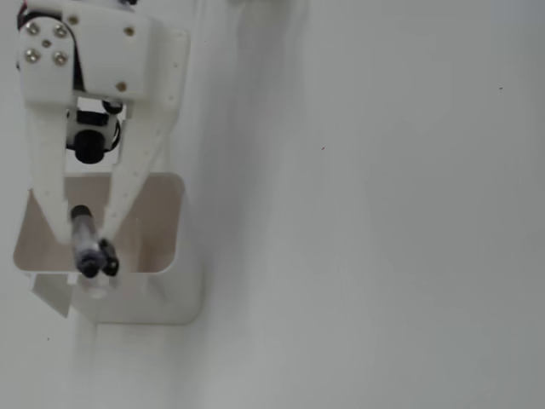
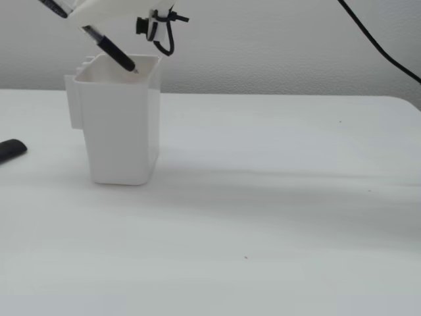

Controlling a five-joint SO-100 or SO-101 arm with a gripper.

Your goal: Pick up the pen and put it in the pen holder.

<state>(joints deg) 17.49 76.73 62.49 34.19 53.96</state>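
The white pen holder (image 1: 162,294) is a rectangular cup that stands upright at the left of the table; in a fixed view from the side (image 2: 122,131) its open top shows. My white gripper (image 1: 83,234) hangs over the holder's opening and is shut on the black pen (image 1: 85,247). In the side view the gripper (image 2: 92,16) is at the top left edge, mostly cut off. The pen (image 2: 113,51) slants down to the right, and its tip is just at the level of the holder's rim, over the opening.
A small dark object (image 2: 12,150) lies on the table at the left edge, beside the holder. A black cable (image 2: 375,39) crosses the wall at the top right. The white table (image 2: 276,197) stretches to the right of the holder.
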